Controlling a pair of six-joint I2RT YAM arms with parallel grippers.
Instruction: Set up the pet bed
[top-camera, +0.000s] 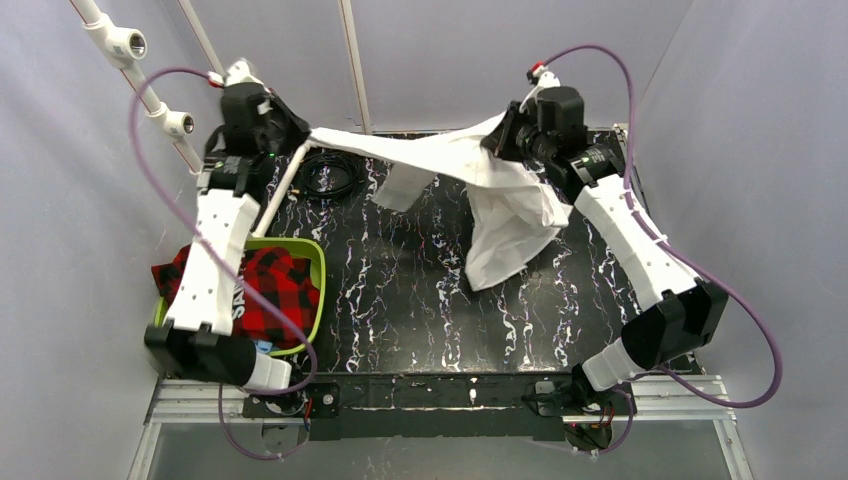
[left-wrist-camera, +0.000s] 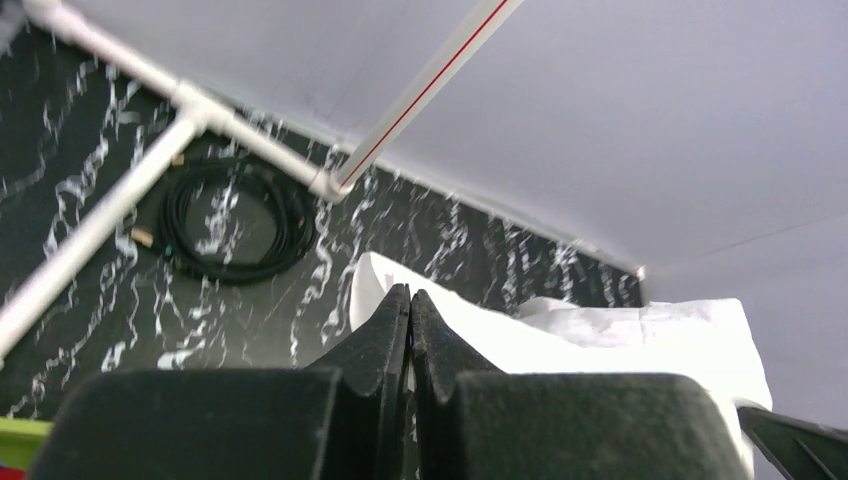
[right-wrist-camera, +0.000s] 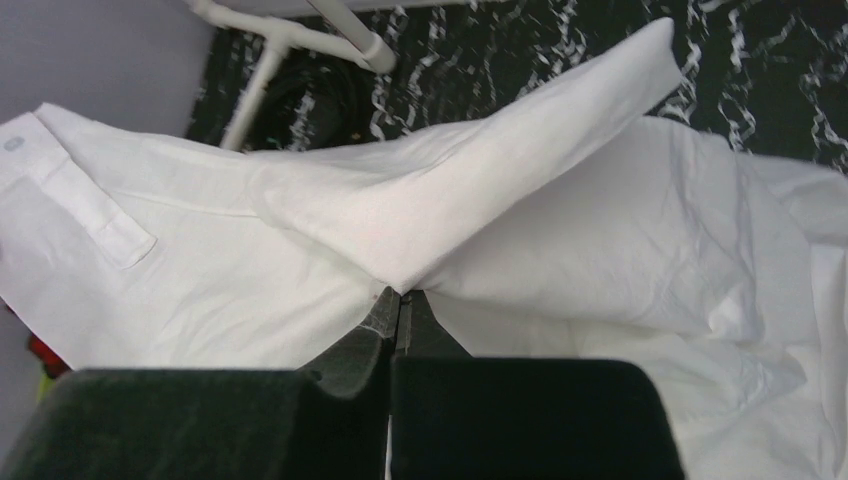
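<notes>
So the white fabric cover (top-camera: 505, 225) is held up off the table (top-camera: 400, 300) at two spots. The left gripper (left-wrist-camera: 410, 300) is seen with its fingers pressed together, one corner of the cover pinched right at the tips. The right gripper (right-wrist-camera: 398, 300) is clamped on a fold of the same cover, with no gap showing between its fingers. A band of fabric is stretched between the two grippers, and the rest of it hangs in a bunch below the right gripper, with its lower end on the marble-patterned top. A coiled black cable (top-camera: 330, 175) and a white PVC pipe (top-camera: 283, 188) are spotted just under and beside the left gripper. Well back from both grippers, by the left arm's base, a lime green bin (top-camera: 318, 262) is parked with a red and black plaid blanket (top-camera: 275, 285) stuffed in it and spilling over the outer rim.
</notes>
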